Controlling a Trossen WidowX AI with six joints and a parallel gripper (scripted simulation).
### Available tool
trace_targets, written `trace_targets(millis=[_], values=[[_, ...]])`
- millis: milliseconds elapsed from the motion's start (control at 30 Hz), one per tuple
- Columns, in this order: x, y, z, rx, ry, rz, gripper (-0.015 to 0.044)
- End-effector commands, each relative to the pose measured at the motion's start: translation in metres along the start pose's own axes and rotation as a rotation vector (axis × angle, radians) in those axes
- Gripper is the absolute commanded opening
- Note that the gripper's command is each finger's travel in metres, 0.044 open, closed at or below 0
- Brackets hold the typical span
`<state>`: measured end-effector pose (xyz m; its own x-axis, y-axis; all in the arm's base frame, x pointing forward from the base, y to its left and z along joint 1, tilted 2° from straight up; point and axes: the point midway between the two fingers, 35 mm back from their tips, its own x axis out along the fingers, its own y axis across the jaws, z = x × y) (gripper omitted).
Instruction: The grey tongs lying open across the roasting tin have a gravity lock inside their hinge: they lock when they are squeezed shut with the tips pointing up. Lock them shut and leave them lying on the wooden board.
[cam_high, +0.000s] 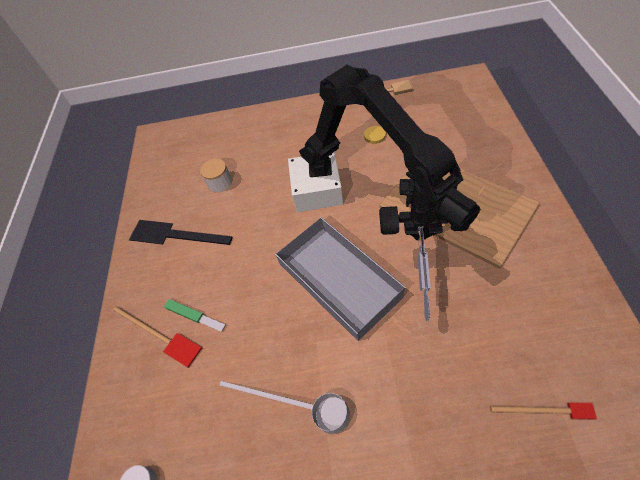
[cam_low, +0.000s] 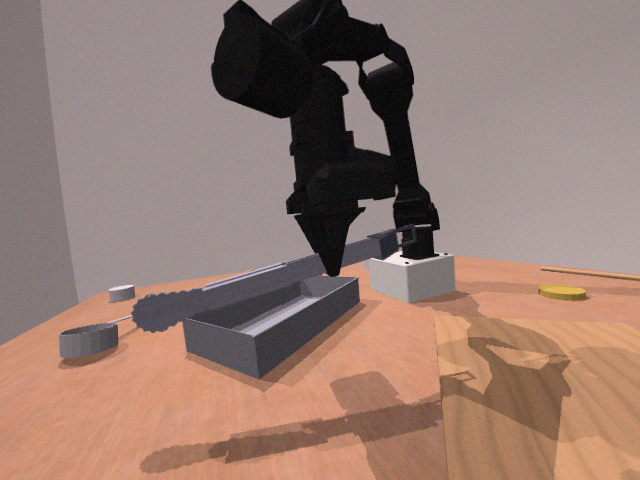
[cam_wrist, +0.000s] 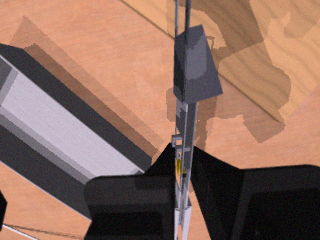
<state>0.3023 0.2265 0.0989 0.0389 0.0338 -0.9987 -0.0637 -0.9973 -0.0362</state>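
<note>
The grey tongs (cam_high: 424, 271) (cam_low: 248, 285) (cam_wrist: 197, 67) are held in the air beside the tin. Their arms are nearly together, and the scalloped tips hang lower than the hinge end. My gripper (cam_high: 421, 231) (cam_low: 334, 269) (cam_wrist: 177, 146) points down and is shut on the arms between hinge and tips. A small yellow piece shows between the arms in the wrist view. Whether the lock is engaged cannot be seen. The roasting tin (cam_high: 341, 279) (cam_low: 305, 338) (cam_wrist: 75, 135) is empty. The wooden board (cam_high: 516, 209) (cam_low: 610, 413) (cam_wrist: 301, 67) lies on the tin's other side from the spatulas, partly under the arm.
A grey round pan (cam_high: 330, 412) (cam_low: 88, 342) with a long handle lies in front of the tin. A yellow disc (cam_high: 374, 134) (cam_low: 561, 292) lies behind the board. A lidded jar (cam_high: 216, 175), a black spatula (cam_high: 149, 231) and a green-handled tool (cam_high: 183, 310) lie on the left.
</note>
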Motion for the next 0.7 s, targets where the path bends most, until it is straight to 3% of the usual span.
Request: trace_targets(millis=[0, 667], values=[[-0.004, -0.02, 0.013, -0.075, 0.011, -0.005, -0.015], [-0.005, -0.084, 0.083, -0.345, 0.009, -0.011, -0.015]])
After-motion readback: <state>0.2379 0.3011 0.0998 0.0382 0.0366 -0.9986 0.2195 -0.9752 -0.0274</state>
